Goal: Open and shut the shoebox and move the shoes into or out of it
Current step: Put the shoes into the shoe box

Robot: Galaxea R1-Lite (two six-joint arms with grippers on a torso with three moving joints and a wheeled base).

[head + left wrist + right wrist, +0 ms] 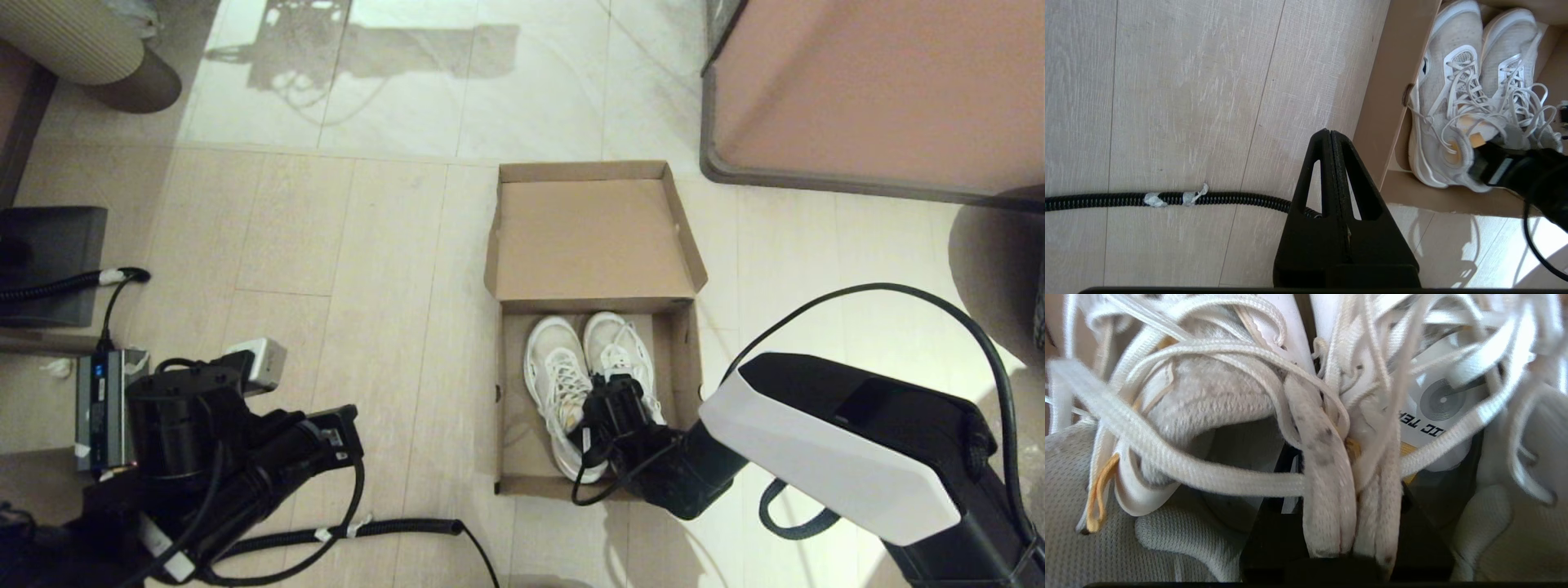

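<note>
The shoebox (593, 245) stood open on the pale floor (375, 269) a little right of the centre of the head view, its lid folded back toward the top of the frame and lying flat. The shoes (571, 384) lay side by side inside the lower half of the box, toes toward the lid, laces loose.

The right gripper (614, 406) had reached into the box from the lower right of the frame and sat over the heel ends of the pair. In the right wrist view its fingers (1274, 539) were pinched on the two inner collars of the shoes (1331, 490), pressed together between them, one finger down inside each shoe; how far they reached was hard to make out behind the laces.

The left gripper (1331, 136) hung over bare floor at the lower left of the head view, apart from the box, its fingers closed together on nothing. A black ribbed cable (1167, 199) ran across the floor beneath it.
</note>
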